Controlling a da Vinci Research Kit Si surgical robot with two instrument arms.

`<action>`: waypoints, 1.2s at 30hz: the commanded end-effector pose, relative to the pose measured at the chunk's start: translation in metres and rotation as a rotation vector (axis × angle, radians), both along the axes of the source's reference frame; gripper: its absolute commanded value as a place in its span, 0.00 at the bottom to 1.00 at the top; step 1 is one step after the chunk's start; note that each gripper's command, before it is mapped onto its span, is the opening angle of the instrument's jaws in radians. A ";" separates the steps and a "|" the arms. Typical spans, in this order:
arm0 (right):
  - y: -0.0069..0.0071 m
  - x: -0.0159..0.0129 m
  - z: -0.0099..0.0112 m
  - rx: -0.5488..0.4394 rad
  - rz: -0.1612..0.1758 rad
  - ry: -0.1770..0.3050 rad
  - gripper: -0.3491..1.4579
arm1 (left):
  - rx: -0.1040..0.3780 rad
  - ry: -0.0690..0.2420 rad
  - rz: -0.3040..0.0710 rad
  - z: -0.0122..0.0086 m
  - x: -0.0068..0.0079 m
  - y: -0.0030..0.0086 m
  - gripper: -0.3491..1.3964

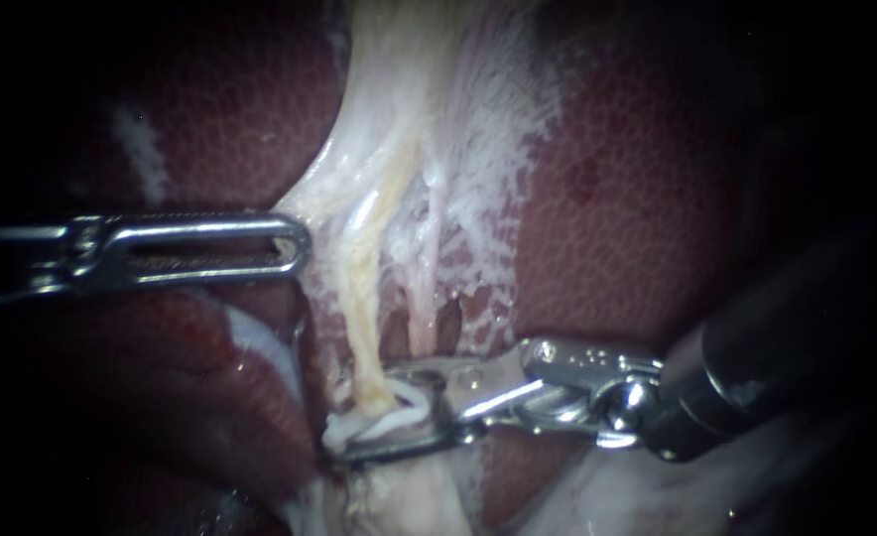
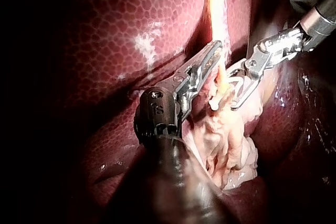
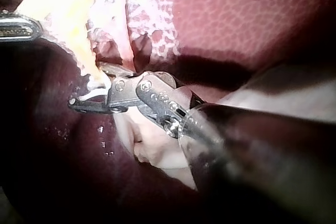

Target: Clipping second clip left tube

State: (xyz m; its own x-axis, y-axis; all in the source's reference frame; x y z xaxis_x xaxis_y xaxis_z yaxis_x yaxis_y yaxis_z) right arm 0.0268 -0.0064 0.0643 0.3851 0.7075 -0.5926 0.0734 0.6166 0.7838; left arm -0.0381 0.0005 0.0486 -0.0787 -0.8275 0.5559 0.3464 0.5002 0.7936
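The yellowish left tube (image 1: 364, 308) runs down from the pale tissue beside a thinner pink right tube (image 1: 425, 298). My right instrument (image 1: 367, 417) comes in from the right. Its jaws straddle the left tube's lower end, with a white clip (image 1: 384, 425) held between them around the tube. The right wrist view shows the same clip (image 3: 94, 94) at the jaw tips (image 3: 86, 100). My left instrument (image 1: 295, 243) reaches in from the left. Its slotted jaws lie together on the edge of the pale tissue (image 1: 319, 203), holding it to the left.
Dark red liver (image 1: 637, 228) lies on both sides of the tubes. Pale, folded gallbladder tissue (image 2: 226, 145) sits below the clip site, beside my left instrument's shaft (image 2: 168, 145). Thin white webbing (image 1: 488, 179) spreads over the liver to the right of the tubes.
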 end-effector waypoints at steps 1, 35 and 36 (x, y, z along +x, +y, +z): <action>0.0000 0.0002 0.0000 0.000 0.003 0.003 0.48 | 0.000 0.000 0.000 0.0000 0.0000 0.0000 0.00; 0.0023 -0.0012 0.0006 -0.019 0.054 -0.062 0.00 | -0.001 0.001 -0.001 0.0001 -0.0001 -0.0001 0.00; 0.0023 -0.0012 0.0006 -0.020 0.054 -0.062 0.00 | -0.001 0.001 -0.001 0.0001 -0.0001 -0.0001 0.00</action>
